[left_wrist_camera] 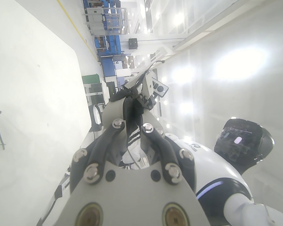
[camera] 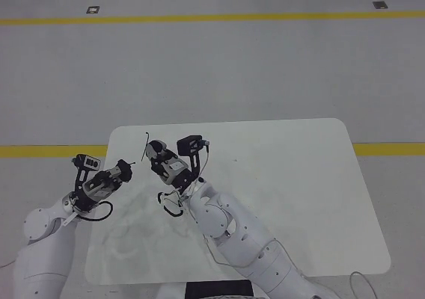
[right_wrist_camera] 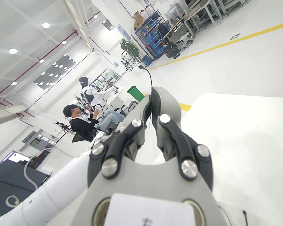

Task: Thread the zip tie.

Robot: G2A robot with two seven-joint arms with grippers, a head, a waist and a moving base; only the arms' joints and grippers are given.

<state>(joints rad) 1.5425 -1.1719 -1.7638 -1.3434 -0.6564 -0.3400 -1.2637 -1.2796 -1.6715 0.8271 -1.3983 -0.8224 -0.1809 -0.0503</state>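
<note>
The right gripper [right_wrist_camera: 152, 93] is closed on the zip tie [right_wrist_camera: 151, 79], its pads pinching the black strap flat. A free length stands out past the fingertips and curls over at a small thicker end [right_wrist_camera: 141, 66] that looks like the head. The rest of the strap runs back between the pads toward the palm.

From above, the zip tie [camera: 146, 146] pokes out ahead of the right gripper [camera: 153, 150], lifted off the bench [camera: 287, 194] below it. The left gripper [camera: 126, 169] sits just beside the right one, tips turned toward it but not touching. In its own wrist view the left gripper [left_wrist_camera: 132, 104] has its fingers drawn together, and I cannot make out anything between them.

The tie should handle as very light, thin and springy — likely slick nylon. It will bow and flick rather than hold a line, so the free end will probably wobble with any wrist motion. The tail is best taken close to its tip, flat faces against the pads, so it cannot twist or slide. A short free length on the head side would keep the slot steadier. Threading does not look begun — the two ends are well apart.
</note>
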